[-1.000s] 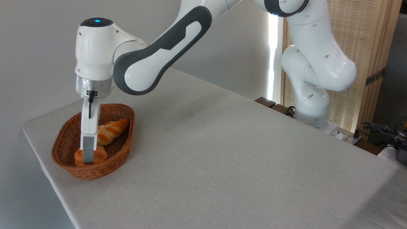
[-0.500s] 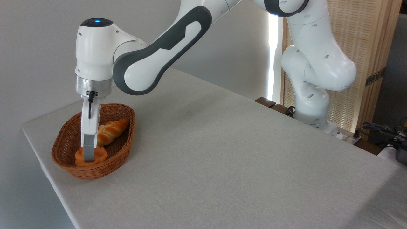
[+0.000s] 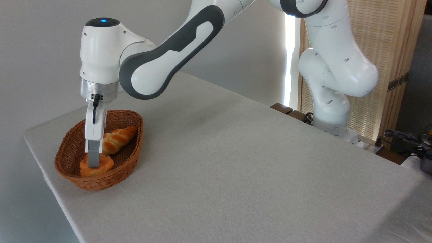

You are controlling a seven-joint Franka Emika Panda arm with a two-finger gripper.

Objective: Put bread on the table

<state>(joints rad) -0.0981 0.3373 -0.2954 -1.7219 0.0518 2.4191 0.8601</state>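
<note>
The bread, a small round golden-orange bun, is in the near end of the brown wicker basket at the table's left corner. My gripper points steeply down into the basket and is seen edge-on. Its front finger crosses the bun's middle, with bun showing on both sides; the other finger is hidden behind. The gripper is closing on the bun, which sits low in the basket. The table has a light grey-beige cloth surface.
A long braided golden loaf lies in the basket behind the gripper. The arm's base stands at the table's far right edge. Cables and dark items lie beyond the right edge. The table's left edge runs close to the basket.
The gripper has begun to close, and the bun is still low in the basket. The basket and the loaf have stayed put.
</note>
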